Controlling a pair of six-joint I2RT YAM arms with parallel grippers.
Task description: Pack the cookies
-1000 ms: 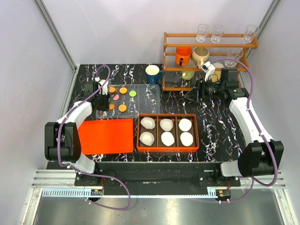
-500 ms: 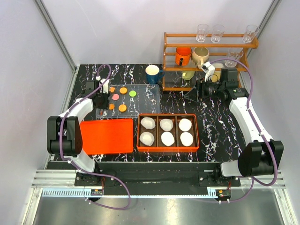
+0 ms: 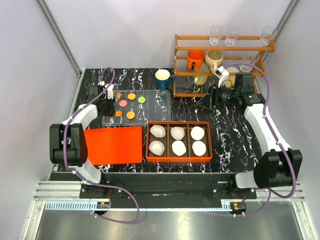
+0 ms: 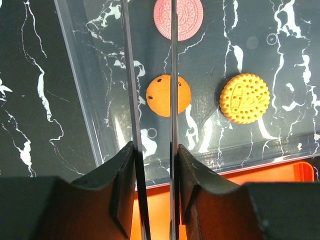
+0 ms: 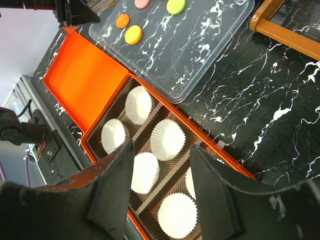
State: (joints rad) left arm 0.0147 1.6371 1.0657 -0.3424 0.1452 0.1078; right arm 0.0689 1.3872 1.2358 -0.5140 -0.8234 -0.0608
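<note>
Six cookies lie on a clear tray (image 3: 150, 107): four orange (image 3: 131, 96), one pink (image 3: 123, 103), one green (image 3: 142, 99). My left gripper (image 3: 105, 105) is at the tray's left edge, shut on metal tongs (image 4: 131, 90). In the left wrist view my gripper (image 4: 154, 150) holds the two blades, the right one across a dotted orange cookie (image 4: 168, 95) and the left one to its left, with the pink cookie (image 4: 178, 20) beyond and another orange cookie (image 4: 244, 98) to the right. My right gripper (image 3: 210, 95) (image 5: 160, 150) is open and empty, above the table near the shelf.
An orange box (image 3: 178, 159) holding six white paper liners (image 3: 178, 133) sits at the front centre, its orange lid (image 3: 112, 145) to the left. A blue mug (image 3: 163, 78) and a wooden shelf (image 3: 225, 50) with mugs and glasses stand at the back.
My left gripper has shifted a little back and left along the tray's left edge with the tongs. The right arm has not moved.
</note>
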